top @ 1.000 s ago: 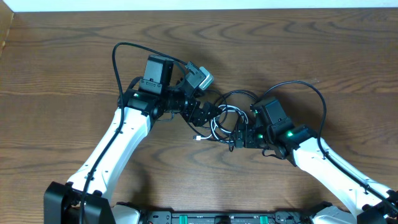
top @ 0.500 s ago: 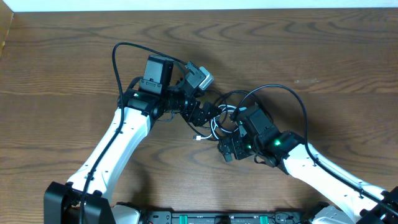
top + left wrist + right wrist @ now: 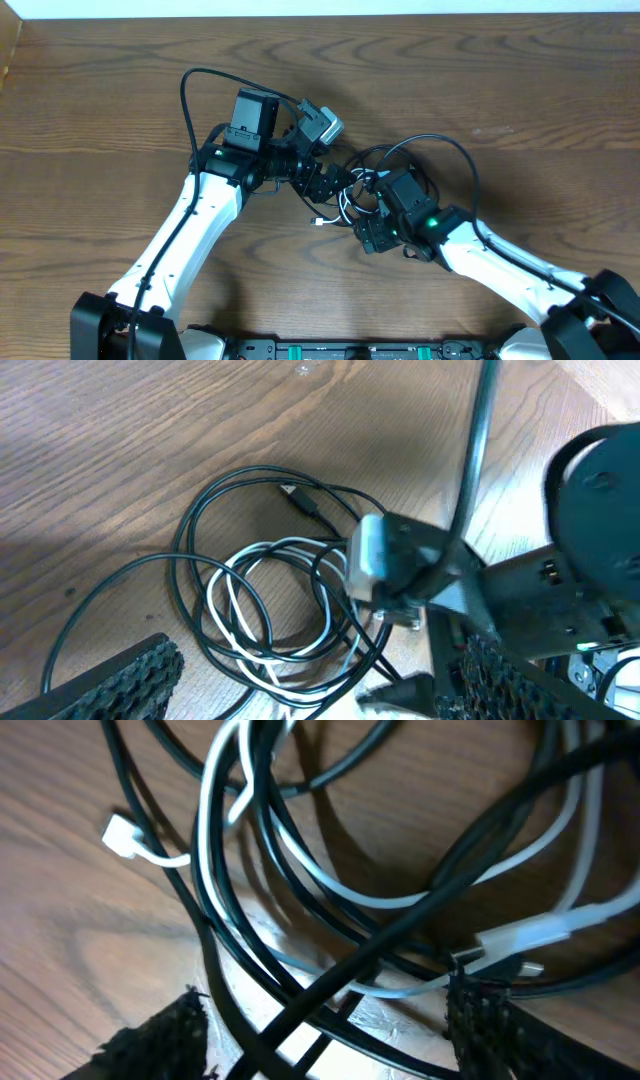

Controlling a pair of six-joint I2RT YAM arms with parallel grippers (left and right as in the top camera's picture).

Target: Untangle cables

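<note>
Currently the right fingers [image 3: 160, 1040] stand apart, astride the cables [image 3: 400, 928]: black cords [image 3: 225, 960] and the white cord [image 3: 215, 790] cross between them, nothing clamped, and the white cord's small plug [image 3: 122, 835] lies at their 10 o'clock. The left fingers [image 3: 120, 675] are spread wide too, holding nothing, with the tangled loops flat at their 12 o'clock. From overhead, the tangle rests mid-way across the table [image 3: 100, 90], left arm [image 3: 190, 240] reaching in from 7 o'clock, right arm [image 3: 500, 265] from 5 o'clock

Cables [image 3: 205, 850] sit hemmed between left claw [image 3: 330, 186], right claw [image 3: 366, 236].
</note>
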